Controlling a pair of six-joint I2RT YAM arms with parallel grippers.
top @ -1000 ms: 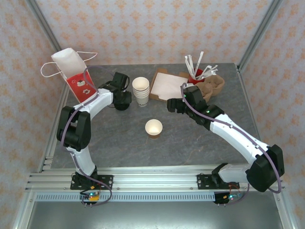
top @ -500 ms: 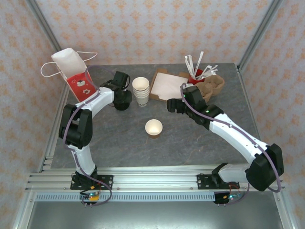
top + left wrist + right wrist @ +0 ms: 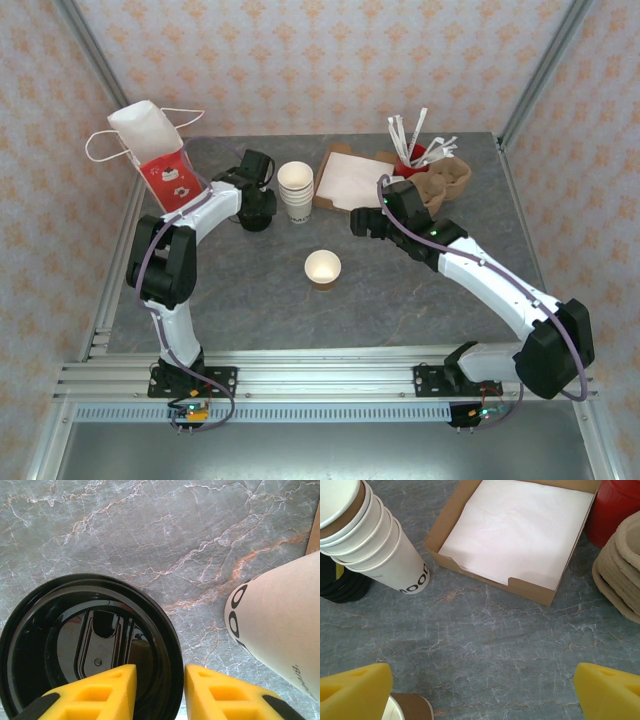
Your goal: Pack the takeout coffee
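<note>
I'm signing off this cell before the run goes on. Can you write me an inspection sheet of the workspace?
Surface: grey marbled table, no spills seen.
Job's things: lone paper cup mid-table, lidless; stack of black lids beside the cup stack; gift bag at the far-left corner.
Clutter: napkin box, red holder of sticks, pulp trays, all at the far edge.
Grippers: left gripper straddles the lid stack's top rim, grip unconfirmed; right gripper open over bare table.
Cables: purple cables run along both arms.
Surroundings: patterned walls, metal frame posts.
</note>
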